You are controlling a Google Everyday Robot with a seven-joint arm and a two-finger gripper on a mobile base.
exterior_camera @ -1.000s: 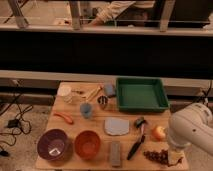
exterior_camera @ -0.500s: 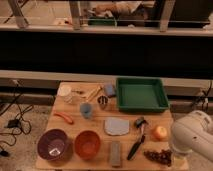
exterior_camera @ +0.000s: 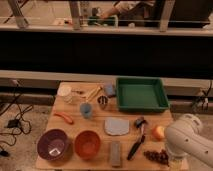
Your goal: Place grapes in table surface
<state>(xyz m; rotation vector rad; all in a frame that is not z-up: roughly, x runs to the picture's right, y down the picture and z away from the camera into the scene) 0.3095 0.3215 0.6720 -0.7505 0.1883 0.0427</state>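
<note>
I am looking at the near edge of the tabletop (exterior_camera: 75, 127) first. The grapes (exterior_camera: 156, 156) are lying there, at the front right corner, flat on the wood. The tool (exterior_camera: 173, 158) is hanging just right of the grapes, low over that corner. It is standing wide and is holding nothing. The fat white arm (exterior_camera: 191, 141) is covering most of it.

Left of the grapes, a black brush (exterior_camera: 134, 146) is lying at a slant. Next to it, a grey block (exterior_camera: 115, 152) is sitting. Further left, an orange bowl (exterior_camera: 87, 144) and a purple bowl (exterior_camera: 52, 146) are sitting side by side.

A bit further back, an orange fruit (exterior_camera: 158, 132) is sitting near the arm. A grey plate (exterior_camera: 116, 126) is lying in the middle. A long red thing (exterior_camera: 64, 117) is lying on the left.

Behind those, a blue cup (exterior_camera: 86, 110) and a shiny cup (exterior_camera: 102, 102) are standing up. At the far right, a green tray (exterior_camera: 141, 93) is sitting on the tabletop.
</note>
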